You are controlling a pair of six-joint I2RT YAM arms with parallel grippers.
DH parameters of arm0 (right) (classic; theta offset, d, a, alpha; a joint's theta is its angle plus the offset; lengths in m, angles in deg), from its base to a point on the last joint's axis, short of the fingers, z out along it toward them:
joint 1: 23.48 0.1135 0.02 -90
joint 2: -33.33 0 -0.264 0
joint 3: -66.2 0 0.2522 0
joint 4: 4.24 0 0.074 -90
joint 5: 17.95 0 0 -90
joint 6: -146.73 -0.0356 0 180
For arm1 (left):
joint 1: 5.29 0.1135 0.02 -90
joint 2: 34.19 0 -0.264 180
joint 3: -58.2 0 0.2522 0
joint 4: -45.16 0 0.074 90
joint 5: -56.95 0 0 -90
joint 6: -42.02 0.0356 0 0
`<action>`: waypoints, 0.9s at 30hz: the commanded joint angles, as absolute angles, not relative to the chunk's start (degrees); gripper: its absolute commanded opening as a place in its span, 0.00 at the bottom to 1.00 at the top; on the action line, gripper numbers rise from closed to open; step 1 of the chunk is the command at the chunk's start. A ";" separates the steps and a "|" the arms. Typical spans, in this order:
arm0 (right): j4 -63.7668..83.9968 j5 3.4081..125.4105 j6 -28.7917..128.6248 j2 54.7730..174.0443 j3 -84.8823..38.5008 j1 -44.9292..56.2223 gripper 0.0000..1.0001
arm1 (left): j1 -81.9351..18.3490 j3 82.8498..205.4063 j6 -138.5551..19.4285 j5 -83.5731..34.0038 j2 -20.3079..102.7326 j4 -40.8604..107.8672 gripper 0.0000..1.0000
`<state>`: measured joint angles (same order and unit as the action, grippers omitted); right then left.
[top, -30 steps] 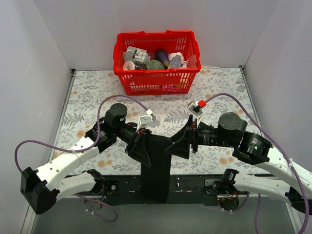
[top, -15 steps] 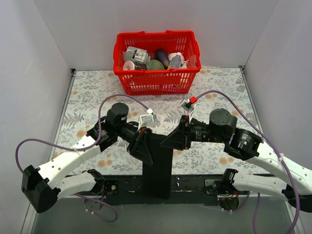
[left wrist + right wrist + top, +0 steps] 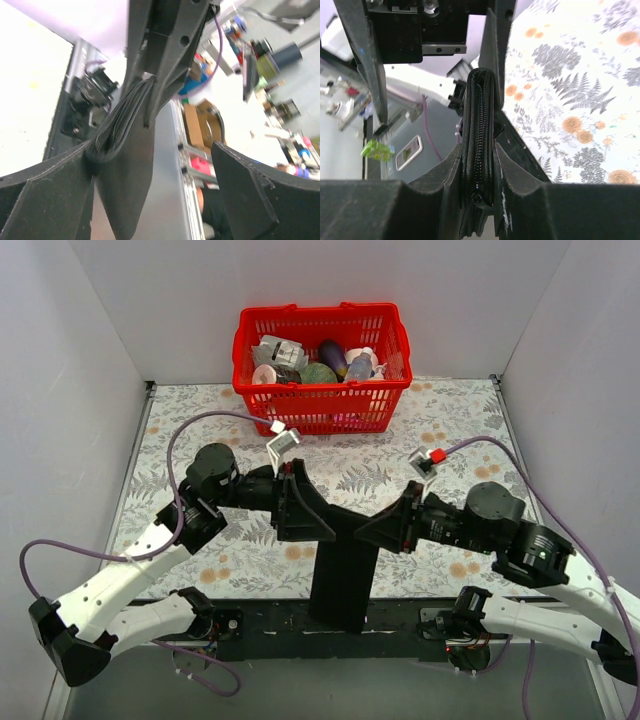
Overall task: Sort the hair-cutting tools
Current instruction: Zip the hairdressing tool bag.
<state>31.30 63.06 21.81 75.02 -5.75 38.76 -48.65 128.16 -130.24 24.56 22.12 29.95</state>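
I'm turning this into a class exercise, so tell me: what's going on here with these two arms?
The right end effector is clamped on a flat black zippered case, holding it upright at the front of the floral table. The left end effector is wide open, its fingers either side of the case without gripping. The case looks zipped shut. A red plastic basket of mixed items stands at the back.

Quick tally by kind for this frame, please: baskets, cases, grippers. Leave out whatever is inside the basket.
red basket: 1
black zippered case: 1
grippers: 2 (left gripper, right gripper)
Total: 4
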 commanded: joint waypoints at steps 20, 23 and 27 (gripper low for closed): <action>1.10 104.84 14.19 60.83 -1.96 38.83 0.01 | -48.62 107.03 -147.65 -18.10 3.60 51.35 0.98; -0.67 104.31 16.30 62.94 -5.03 38.83 0.01 | -48.62 106.06 -147.91 -18.72 2.46 51.17 0.98; -1.46 103.52 16.74 65.40 -6.97 38.83 0.01 | -48.62 104.83 -149.23 -19.16 1.58 53.01 0.98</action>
